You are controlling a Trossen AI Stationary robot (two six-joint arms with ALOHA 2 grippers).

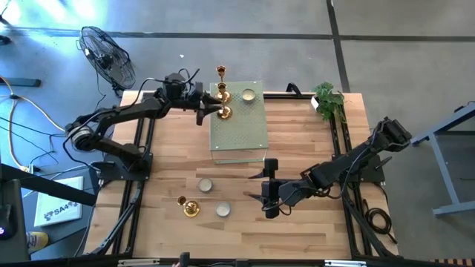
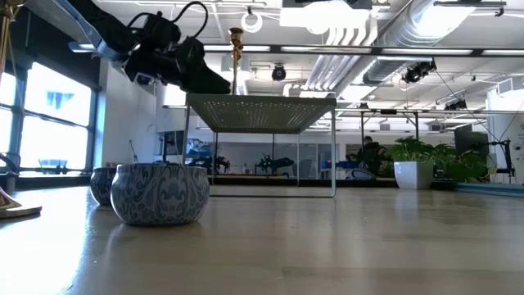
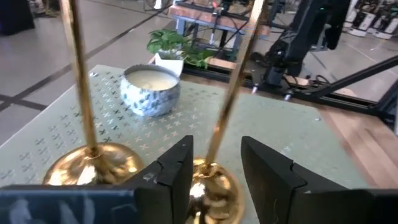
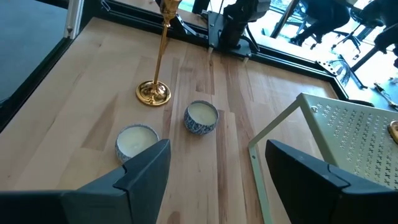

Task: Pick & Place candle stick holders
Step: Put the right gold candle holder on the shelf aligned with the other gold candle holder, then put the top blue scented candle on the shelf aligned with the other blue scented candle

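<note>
Two gold holders stand on the pale green perforated slab (image 1: 239, 127): one at its far left corner (image 1: 221, 89), one nearer (image 1: 224, 113). A cream-white cup (image 1: 248, 95) sits on the slab beside them. My left gripper (image 3: 217, 180) is open. Its fingers stand on either side of the nearer holder's base (image 3: 208, 190), and its stem (image 3: 233, 93) rises between them. A third gold holder (image 1: 190, 208) and two cups (image 1: 205, 185) (image 1: 223, 210) stand on the table near the front. My right gripper (image 1: 256, 187) is open and empty to their right.
The slab stands raised on thin legs (image 2: 334, 156) at the table's far middle. A potted plant (image 1: 328, 100) sits at the far right corner. A fan (image 1: 107, 55) stands beyond the far left corner. Bare wood lies between the slab and the near cups.
</note>
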